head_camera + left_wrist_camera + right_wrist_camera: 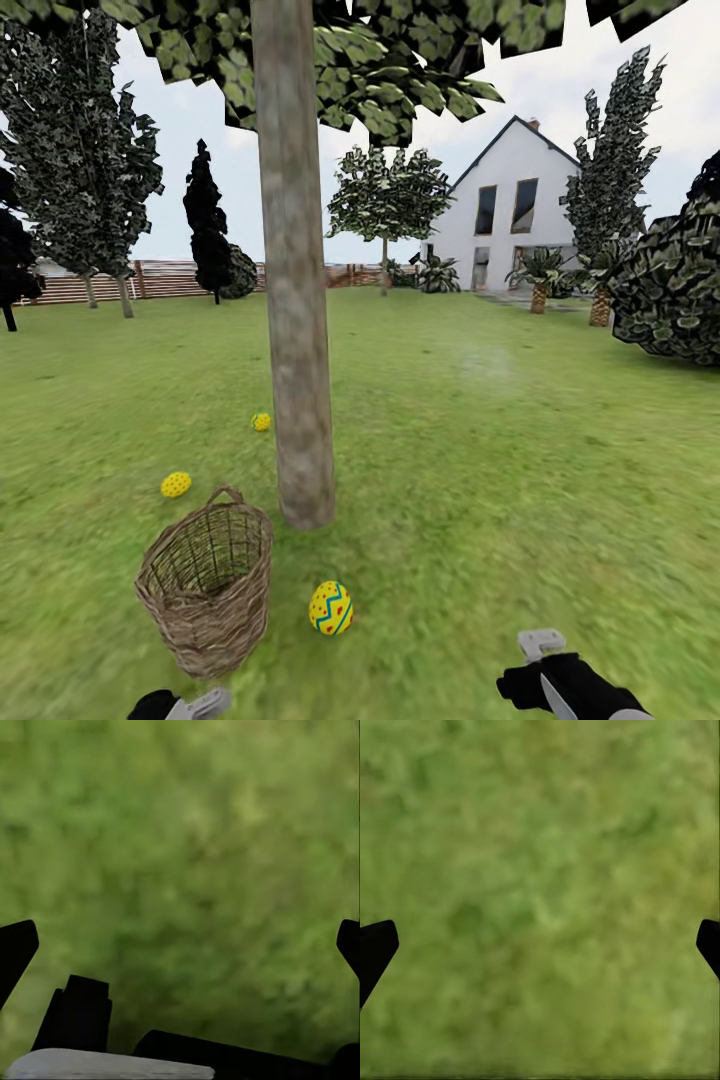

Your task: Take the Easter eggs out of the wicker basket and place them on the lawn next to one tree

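Hands are hanging low over the lawn [480, 450]: left hand [180, 937] and right hand [540, 937] both spread wide, gripping nothing. Just ahead, between them, the zigzag egg [331, 608] is lying beside the wicker basket [208, 590], which looks emptied. Farther out, two more eggs [176, 485] [261, 422] are resting near the tree [293, 300]. Judging by this, a check inside the basket is what remains.

I see a white house [510, 205] far right with dark windows | wooden fence [150, 280] along the far edge, left | dark cypress [205, 220] before the fence | small leafy tree [388, 200] mid-distance | two palms [541, 275] near the house | big bush [675, 275] at my right edge | pale sky [560, 70].
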